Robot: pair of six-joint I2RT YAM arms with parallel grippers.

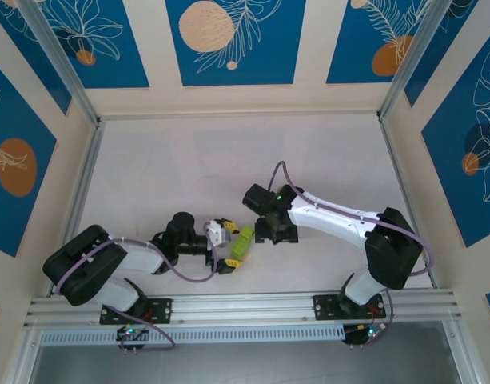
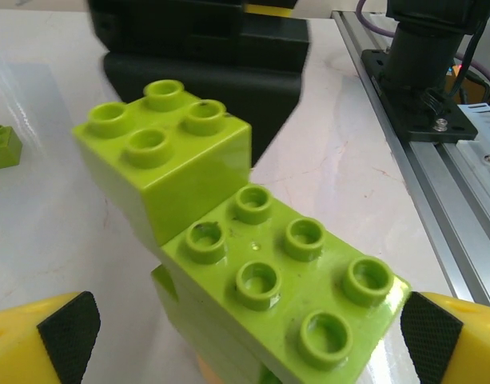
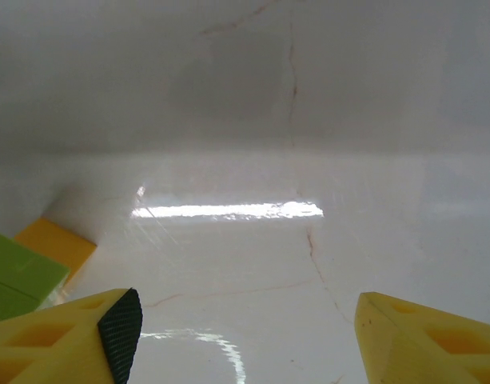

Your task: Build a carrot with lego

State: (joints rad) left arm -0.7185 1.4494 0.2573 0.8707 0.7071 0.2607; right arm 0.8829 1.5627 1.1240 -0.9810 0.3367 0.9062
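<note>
The carrot (image 2: 268, 272) is a partly joined stack of lime-green lego bricks: a square one (image 2: 161, 152) stepped up on an oblong one, with a sliver of orange (image 2: 201, 370) below. It stands on the table at mid-front (image 1: 243, 242). My left gripper (image 2: 245, 340) is open, its yellow fingers (image 2: 45, 340) either side of the stack and apart from it. It reaches in from the left (image 1: 226, 242). My right gripper (image 1: 270, 230) hangs just right of the stack. It is open (image 3: 245, 336) over bare table, with the green bricks (image 3: 21, 276) and the orange block (image 3: 57, 244) at its left.
A loose lime-green brick (image 2: 1, 146) lies on the table away from the stack. The right arm's base (image 2: 428, 72) and the aluminium rail (image 1: 245, 306) run along the near edge. Patterned walls (image 1: 237, 40) enclose the white tabletop (image 1: 229, 160).
</note>
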